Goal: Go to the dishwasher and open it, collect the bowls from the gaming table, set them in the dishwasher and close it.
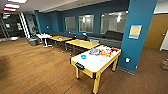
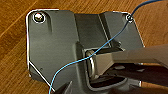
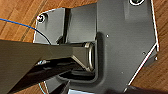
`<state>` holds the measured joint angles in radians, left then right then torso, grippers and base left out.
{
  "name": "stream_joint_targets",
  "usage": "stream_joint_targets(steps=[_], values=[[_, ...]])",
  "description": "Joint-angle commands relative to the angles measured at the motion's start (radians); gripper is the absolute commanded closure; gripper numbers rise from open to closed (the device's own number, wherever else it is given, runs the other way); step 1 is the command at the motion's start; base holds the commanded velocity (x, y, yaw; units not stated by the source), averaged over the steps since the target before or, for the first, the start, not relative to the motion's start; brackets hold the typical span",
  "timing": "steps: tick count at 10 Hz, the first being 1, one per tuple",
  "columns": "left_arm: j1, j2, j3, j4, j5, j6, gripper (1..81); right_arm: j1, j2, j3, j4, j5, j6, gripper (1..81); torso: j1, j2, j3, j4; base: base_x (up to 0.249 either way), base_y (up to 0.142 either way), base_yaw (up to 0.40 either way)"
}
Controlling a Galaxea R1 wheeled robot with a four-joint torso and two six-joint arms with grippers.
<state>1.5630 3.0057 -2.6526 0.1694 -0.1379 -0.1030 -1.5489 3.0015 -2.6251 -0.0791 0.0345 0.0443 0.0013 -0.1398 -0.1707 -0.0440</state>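
One blue bowl (image 1: 83, 56) sits on the gaming table (image 1: 93, 65), right of centre in my head view, beside bright boxes (image 1: 101, 52). Wrist views show wood floor (image 2: 15, 22); I can't tell whether either claw is open or holding anything. Driving in too fast, I might clip the near table corner.

Dark grey wrist plates (image 2: 55, 47) with silver corner screws (image 2: 38, 17), thin blue cable (image 2: 110, 41), grey jointed bar (image 3: 37, 52).
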Motion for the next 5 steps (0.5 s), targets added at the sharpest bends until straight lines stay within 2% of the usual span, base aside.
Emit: stream_joint_targets(steps=[1, 5], values=[[-0.040, 0.000, 0.003, -0.001, 0.046, 0.005, 1.0, 0.046, -0.005, 0.007, -0.004, -0.050, -0.004, 1.0, 0.000, 0.000, 0.000, 0.000, 0.204, 0.000, 0.000], [-0.042, 0.003, 0.003, 0.001, 0.046, 0.005, 1.0, 0.046, -0.007, 0.007, -0.004, -0.050, -0.004, 1.0, 0.000, 0.000, 0.000, 0.000, 0.204, 0.000, 0.000]])
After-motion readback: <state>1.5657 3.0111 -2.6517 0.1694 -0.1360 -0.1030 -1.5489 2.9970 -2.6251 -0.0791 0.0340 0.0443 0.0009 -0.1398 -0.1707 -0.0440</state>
